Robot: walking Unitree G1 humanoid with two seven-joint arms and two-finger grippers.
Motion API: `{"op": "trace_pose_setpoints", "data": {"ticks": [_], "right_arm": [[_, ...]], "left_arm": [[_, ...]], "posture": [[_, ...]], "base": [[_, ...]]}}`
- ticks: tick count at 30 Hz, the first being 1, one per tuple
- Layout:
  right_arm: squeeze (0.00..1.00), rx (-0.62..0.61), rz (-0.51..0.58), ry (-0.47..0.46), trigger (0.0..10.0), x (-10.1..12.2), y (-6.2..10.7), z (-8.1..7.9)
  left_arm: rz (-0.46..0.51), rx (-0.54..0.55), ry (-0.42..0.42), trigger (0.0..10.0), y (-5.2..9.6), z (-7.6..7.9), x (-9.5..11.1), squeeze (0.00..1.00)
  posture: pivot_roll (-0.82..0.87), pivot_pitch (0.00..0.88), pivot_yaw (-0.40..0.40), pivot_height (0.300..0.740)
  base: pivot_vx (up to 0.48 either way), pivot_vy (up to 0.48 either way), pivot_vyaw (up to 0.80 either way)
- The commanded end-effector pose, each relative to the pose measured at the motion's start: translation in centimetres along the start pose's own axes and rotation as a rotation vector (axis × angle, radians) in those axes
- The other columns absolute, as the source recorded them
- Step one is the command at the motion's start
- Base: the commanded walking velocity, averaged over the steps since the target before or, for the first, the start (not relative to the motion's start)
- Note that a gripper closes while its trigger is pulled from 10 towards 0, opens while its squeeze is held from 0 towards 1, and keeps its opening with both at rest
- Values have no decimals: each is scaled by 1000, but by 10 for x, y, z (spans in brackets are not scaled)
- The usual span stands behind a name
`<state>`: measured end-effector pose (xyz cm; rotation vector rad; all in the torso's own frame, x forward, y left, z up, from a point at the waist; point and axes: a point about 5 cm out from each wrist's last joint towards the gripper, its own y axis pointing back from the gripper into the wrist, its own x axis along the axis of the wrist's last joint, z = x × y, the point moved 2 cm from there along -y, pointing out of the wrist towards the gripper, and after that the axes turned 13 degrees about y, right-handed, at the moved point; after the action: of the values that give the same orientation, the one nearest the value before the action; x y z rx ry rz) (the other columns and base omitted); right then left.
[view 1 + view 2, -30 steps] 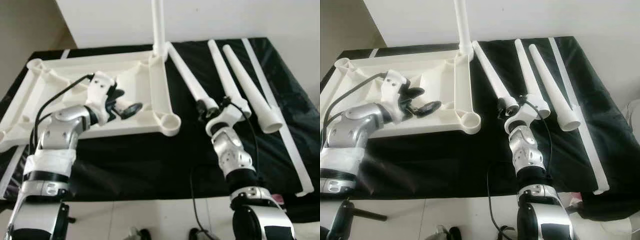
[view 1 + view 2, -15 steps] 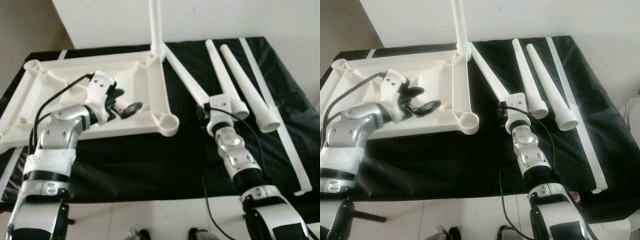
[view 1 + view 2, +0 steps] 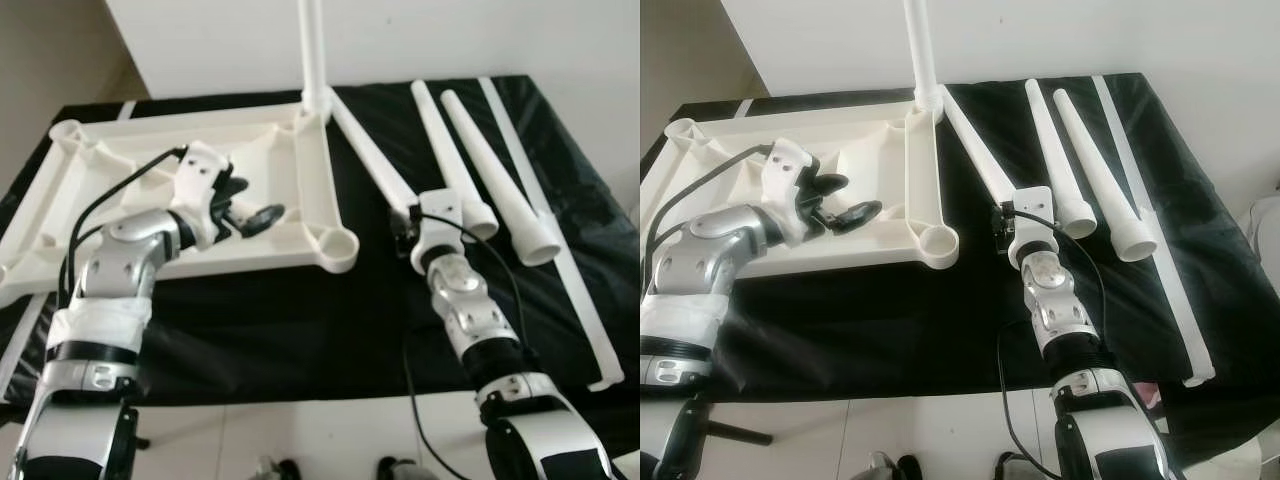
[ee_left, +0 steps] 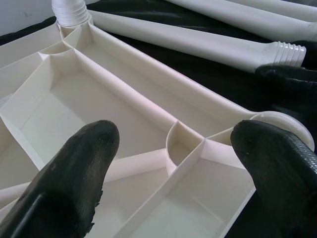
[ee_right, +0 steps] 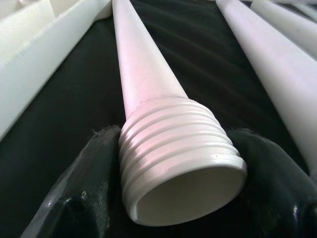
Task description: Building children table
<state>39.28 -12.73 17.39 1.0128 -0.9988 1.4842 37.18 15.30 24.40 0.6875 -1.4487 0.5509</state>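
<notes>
Now my right gripper point(image 5: 173, 198) clenches the threaded table leg point(image 5: 148, 89); left gripper point(image 4: 173, 163) released above the tabletop frame point(image 3: 310, 180). Smooth plastic could slip when lifted.

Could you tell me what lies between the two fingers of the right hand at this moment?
The threaded end of a white table leg sits between the right hand's black fingers, which press against both sides, as the right wrist view shows.

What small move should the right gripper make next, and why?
Probably lift the leg off the black cloth. The right gripper has a finger on each side of its threaded end, and the corner socket of the tabletop is empty.
</notes>
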Motion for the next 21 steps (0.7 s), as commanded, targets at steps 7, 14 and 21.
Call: {"op": "trace_pose_setpoints", "data": {"ticks": [7,14,21], "right_arm": [[0,47,-41,-62,0,-7,21,-16],[0,16,-53,-69,10000,-2,45,-15],[1000,-36,24,-70,10000,19,37,7]], "left_arm": [[0,60,11,10000,5,-6,-1,0],[-4,56,10,10000,4,-6,-1,0],[-5,46,9,10000,0,-6,0,0]], "posture": [[-80,181,63,740],[-86,179,63,740],[-92,177,74,740]], "base": [[0,0,0],[0,0,0],[0,0,0]]}}
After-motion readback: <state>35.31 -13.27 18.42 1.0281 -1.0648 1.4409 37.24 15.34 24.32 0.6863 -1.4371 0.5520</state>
